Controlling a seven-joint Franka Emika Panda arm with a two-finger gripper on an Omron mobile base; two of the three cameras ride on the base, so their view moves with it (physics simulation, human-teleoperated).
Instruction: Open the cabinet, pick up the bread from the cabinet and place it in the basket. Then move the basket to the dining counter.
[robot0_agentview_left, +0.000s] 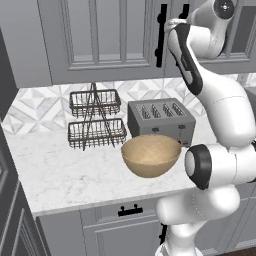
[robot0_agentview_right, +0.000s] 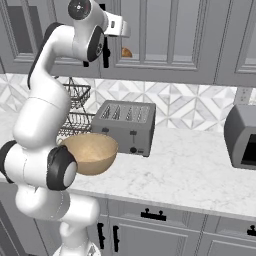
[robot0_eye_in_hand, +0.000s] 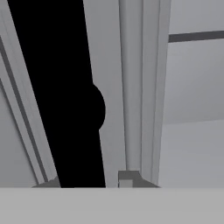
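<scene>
Up at the cabinet (robot0_agentview_left: 100, 35), the gripper (robot0_eye_in_hand: 89, 181) is pressing close to a long black bar handle (robot0_eye_in_hand: 65, 96), with one fingertip showing on each side of the bar; whether the fingers are clamping it cannot be told. Inside the cabinet, the bread (robot0_agentview_right: 126, 52) is peeking through the door's glass pane. Well below the cabinet, the basket (robot0_agentview_left: 151, 155) is sitting on the marble worktop (robot0_agentview_left: 70, 175), just in front of the toaster (robot0_agentview_left: 160, 120) and beside the wire rack (robot0_agentview_left: 96, 120).
</scene>
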